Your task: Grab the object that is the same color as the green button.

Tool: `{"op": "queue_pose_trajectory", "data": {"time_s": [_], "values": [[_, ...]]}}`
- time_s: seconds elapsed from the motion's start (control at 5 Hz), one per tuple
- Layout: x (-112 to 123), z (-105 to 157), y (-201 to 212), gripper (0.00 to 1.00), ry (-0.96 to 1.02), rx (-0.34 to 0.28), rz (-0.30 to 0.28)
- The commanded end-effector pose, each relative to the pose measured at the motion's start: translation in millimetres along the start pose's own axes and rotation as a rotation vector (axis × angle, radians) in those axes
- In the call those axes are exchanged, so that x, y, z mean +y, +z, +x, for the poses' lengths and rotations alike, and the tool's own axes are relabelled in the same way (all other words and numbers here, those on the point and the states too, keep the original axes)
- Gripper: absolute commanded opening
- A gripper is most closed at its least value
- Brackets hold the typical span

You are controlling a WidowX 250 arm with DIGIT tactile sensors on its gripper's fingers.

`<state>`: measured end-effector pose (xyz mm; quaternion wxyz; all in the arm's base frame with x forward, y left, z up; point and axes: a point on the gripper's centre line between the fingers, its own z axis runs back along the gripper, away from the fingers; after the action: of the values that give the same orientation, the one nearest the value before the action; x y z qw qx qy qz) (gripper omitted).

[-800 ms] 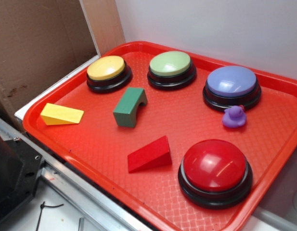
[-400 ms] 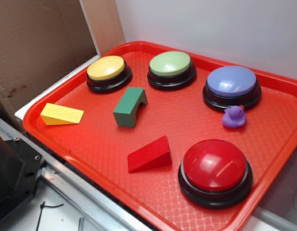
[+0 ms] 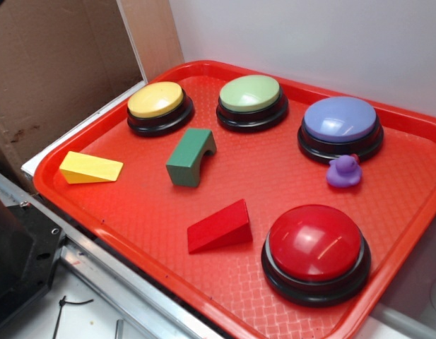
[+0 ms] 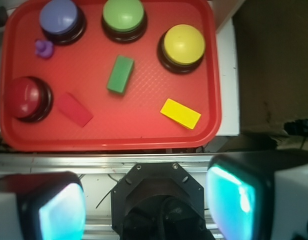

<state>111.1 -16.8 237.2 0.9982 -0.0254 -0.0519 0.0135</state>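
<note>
Green block (image 3: 191,157) sits mid-tray, nothing crowding it.
Your gripper (image 4: 146,200) hangs wide off the tray's (image 4: 114,142) near edge; fingers (image 4: 61,212) cropped.

One tray, four buttons, three blocks, one duck.

The red tray (image 3: 97,123) carries four push buttons: the green button (image 3: 250,92), a yellow button (image 3: 156,99), a blue button (image 3: 340,119) and a red button (image 3: 315,242). Three wooden blocks: the green block (image 3: 190,157), a yellow wedge (image 3: 90,168), a red wedge (image 3: 219,226). One purple duck (image 3: 343,171).
</note>
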Motion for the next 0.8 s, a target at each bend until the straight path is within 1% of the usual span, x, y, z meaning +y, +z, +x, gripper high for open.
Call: {"op": "queue_pose_trajectory", "data": {"time_s": [0.0,0.2,0.4,0.6], "values": [[2.4,34.1,10.5,1.0,0.245,-0.076,0.049],[36.6,83.1,8.7,1.0,0.502,-0.072,0.019],[76.8,103.9,4.3,1.0,0.744,-0.104,0.081],[100.9,101.9,-3.2,1.0,0.893,-0.111,0.144]]}}
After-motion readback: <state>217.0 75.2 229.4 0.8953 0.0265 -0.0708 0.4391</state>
